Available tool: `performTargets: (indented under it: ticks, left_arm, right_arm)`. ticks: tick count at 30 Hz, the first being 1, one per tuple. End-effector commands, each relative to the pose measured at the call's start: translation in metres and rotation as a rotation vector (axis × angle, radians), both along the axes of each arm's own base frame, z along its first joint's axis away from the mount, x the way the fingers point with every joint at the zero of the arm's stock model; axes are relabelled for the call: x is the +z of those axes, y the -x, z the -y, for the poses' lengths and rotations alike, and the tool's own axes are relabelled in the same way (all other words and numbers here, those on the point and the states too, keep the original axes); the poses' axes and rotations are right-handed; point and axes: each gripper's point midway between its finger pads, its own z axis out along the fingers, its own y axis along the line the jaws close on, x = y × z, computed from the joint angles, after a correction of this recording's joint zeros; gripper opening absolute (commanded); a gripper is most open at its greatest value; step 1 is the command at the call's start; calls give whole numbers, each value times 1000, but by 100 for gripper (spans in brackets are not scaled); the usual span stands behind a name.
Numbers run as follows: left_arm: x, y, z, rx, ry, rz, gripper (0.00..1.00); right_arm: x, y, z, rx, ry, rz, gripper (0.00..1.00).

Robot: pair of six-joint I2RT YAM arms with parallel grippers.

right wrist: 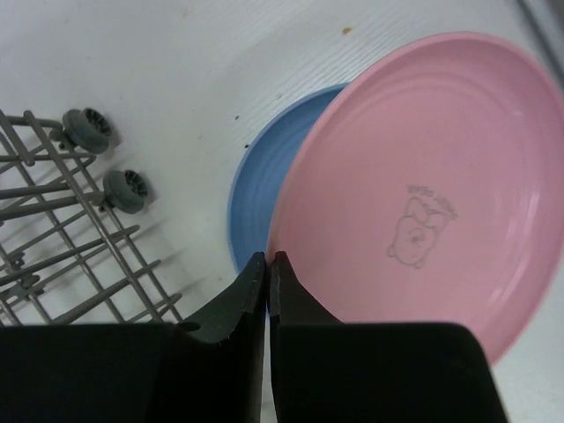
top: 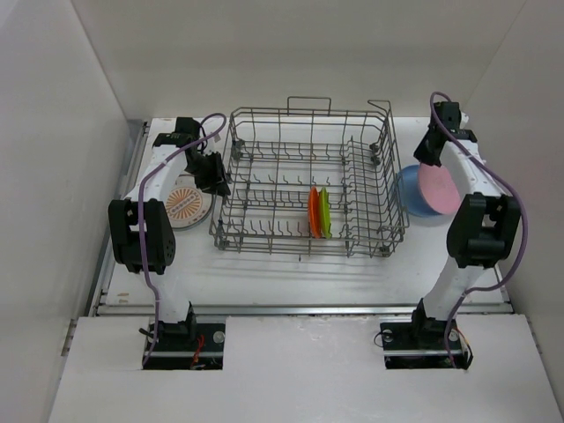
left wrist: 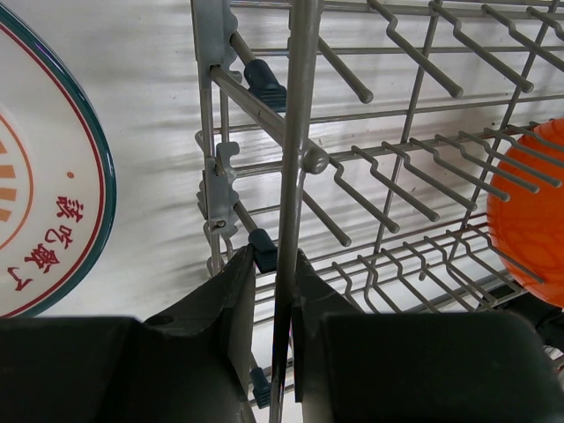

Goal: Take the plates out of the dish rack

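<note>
Two robot arms work at a white table (top: 291, 273), partway through unloading plates. The step in hand looks like stacking. The right gripper (right wrist: 269, 258) is closed, seemingly pinching the rim of a round pink plate (right wrist: 423, 176), which tilts over a blue plate (right wrist: 260, 185) lying on the table to the right of the rack. The likely next move is to lower the pink plate flat, let go, then reach into the rack for another plate without catching the tines. In the near right part of the large grey wire dish rack (top: 264, 240), a small orange plate (top: 314, 212) and a small lime-green plate (top: 325, 212) stand on edge side by side. No other plate shows in it. To the rack's left, a white plate with an orange sunburst (top: 187, 204) lies flat on the table. Just beyond it, the left gripper (left wrist: 276, 257) is clamped on the top rail of the rack's left wall, apparently steadying it.
</note>
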Motion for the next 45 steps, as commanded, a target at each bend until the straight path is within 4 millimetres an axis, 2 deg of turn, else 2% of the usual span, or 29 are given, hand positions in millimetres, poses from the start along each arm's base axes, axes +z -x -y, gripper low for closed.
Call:
performTargets:
  ticks: [1, 4, 5, 6, 7, 8, 11, 12, 15, 16, 18, 19, 21, 22, 23, 25, 26, 28, 29, 31, 32, 33, 37, 39, 41, 45]
  left_arm:
    - [29, 4, -6, 20, 4, 42, 0]
    - [28, 1, -6, 20, 4, 42, 0]
    - [28, 1, -6, 20, 4, 42, 0]
    - [28, 1, -6, 20, 4, 42, 0]
    - [28, 1, -6, 20, 4, 42, 0]
    - [28, 1, -6, 20, 4, 42, 0]
    - [27, 1, -8, 15, -8, 46, 0]
    - [27, 1, -8, 15, -8, 46, 0]
    - [27, 1, -8, 15, -8, 46, 0]
    - [27, 1, -8, 15, -8, 46, 0]
    - [27, 1, -8, 15, -8, 46, 0]
    - [27, 1, -8, 15, -8, 46, 0]
    - [24, 0, -8, 15, -8, 37, 0]
    - [21, 0, -8, 15, -9, 28, 0]
    - [21, 0, -8, 15, -9, 28, 0]
    - [21, 0, -8, 15, -9, 28, 0]
    - [21, 0, -8, 15, -9, 28, 0]
    - [21, 0, -8, 15, -9, 28, 0]
    - [21, 0, -8, 15, -9, 28, 0]
    - [21, 0, -7, 23, -6, 24, 0]
    - [21, 0, -7, 23, -6, 24, 0]
    - [21, 0, -7, 23, -6, 24, 0]
    - [18, 2, -8, 23, -6, 15, 0]
    - [18, 2, -8, 23, -6, 15, 0]
    - [18, 2, -8, 23, -6, 15, 0]
    - [22, 3, -8, 23, -6, 26, 0]
  right_arm:
    - [21, -25, -12, 32, -69, 123, 0]
    - [1, -28, -14, 39, -82, 83, 0]
    - [-1, -34, -16, 48, -93, 82, 7]
    - [-3, -32, -18, 54, -101, 72, 16]
    - [-9, -33, -18, 54, -102, 60, 30]
    - [-5, -35, -22, 69, -118, 70, 52]
    - [26, -33, -24, 82, -117, 143, 69]
    - [55, -27, -24, 86, -109, 203, 71]
    - [109, -17, -12, 37, -45, 325, 73]
    - [140, -5, -11, 28, -28, 392, 73]
    - [170, 7, -12, 30, -20, 467, 73]
    - [188, 20, -25, 57, -22, 515, 73]
    - [204, 30, -54, 162, -12, 564, 73]
    - [201, 34, -93, 278, -37, 574, 73]
    - [209, 44, -113, 347, -41, 599, 73]
    - [196, 53, -154, 489, -46, 573, 70]
    - [183, 62, -185, 569, -59, 536, 69]
    - [158, 72, -216, 670, -93, 452, 66]
    - [138, 83, -243, 764, -126, 399, 64]
    - [116, 97, -270, 876, -138, 343, 64]
    - [97, 112, -292, 948, -148, 287, 64]
    - [83, 120, -302, 980, -158, 243, 64]
    - [57, 147, -330, 1094, -237, 179, 54]
    - [49, 149, -333, 1076, -242, 170, 48]
    - [30, 148, -328, 1021, -238, 124, 43]
    - [20, 145, -319, 962, -215, 104, 23]
